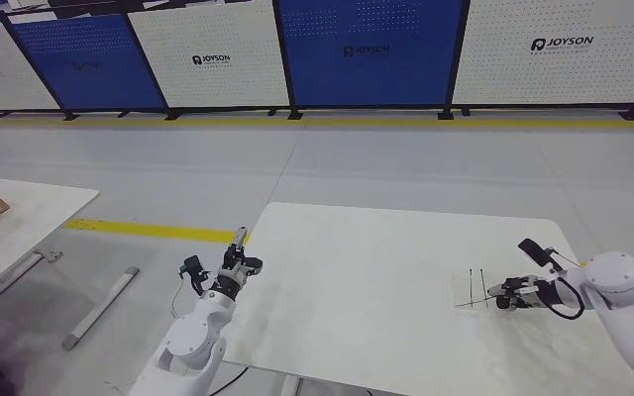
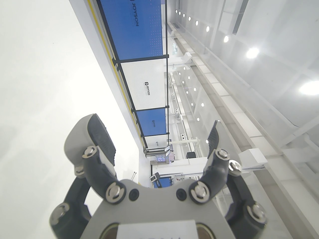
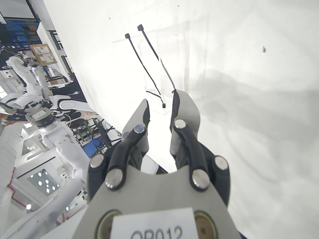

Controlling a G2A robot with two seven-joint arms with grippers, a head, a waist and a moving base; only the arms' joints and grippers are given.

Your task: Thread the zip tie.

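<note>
You have the two zip ties (image 3: 140, 59) (image 1: 476, 285) lying side by side on the white surface (image 1: 376, 297), just ahead of the right tool (image 3: 161, 101) (image 1: 497, 295). Their small square heads point away from it and their tails run toward it. They are thin, flat black straps. One tail bends and runs up to the tip of one finger (image 3: 176, 100), though you cannot tell whether it touches. A short curved black strand (image 3: 155, 96) with a small block at its end sits between the fingertips. The right tool's ribbed dark pads stand slightly apart, pinching nothing. A faint rectangular outline shows on the surface under the ties. The surface is smooth and matte with rounded corners. The ties lie toward its right side, and a broad stretch of it runs between the two tools. The left tool (image 2: 157, 135) (image 1: 238, 259) sits at the surface's left edge, spread wide, well apart from the ties.
</note>
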